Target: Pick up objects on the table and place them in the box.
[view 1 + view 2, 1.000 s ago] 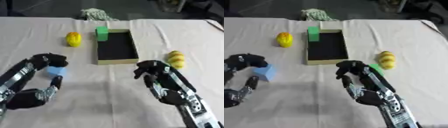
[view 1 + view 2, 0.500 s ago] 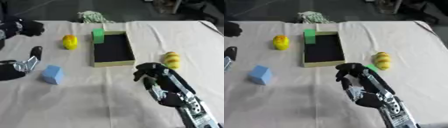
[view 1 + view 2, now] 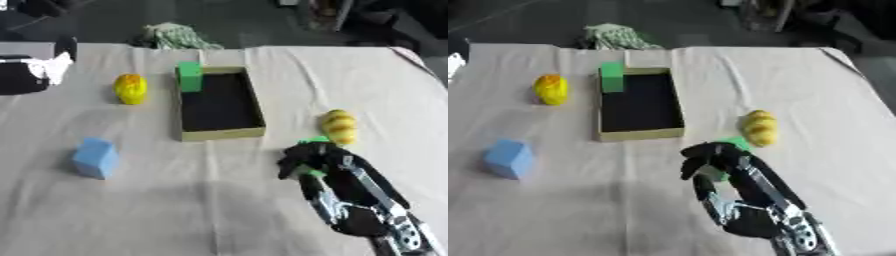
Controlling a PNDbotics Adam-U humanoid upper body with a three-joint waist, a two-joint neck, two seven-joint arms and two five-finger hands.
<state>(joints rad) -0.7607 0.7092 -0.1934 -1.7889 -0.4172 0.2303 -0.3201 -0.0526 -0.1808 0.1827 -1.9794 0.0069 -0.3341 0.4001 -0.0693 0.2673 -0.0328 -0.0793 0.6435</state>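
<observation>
An open tan box with a dark inside lies mid-table. A green block stands in its far left corner. Left of the box sits a yellow rounded object, and nearer me a blue cube. To the right lies a second yellow object. Just below it my right hand has its fingers curled over a small green piece, which is mostly hidden. A black and white part of my left hand shows at the upper left edge.
A pale green and white bundle lies at the table's far edge behind the box. The beige cloth stretches bare between the blue cube and my right arm. Dark floor and clutter lie beyond the far edge.
My left hand has left the blue cube on the table and risen away to the upper left edge. The view has shifted. My right hand stays over the small green piece.
</observation>
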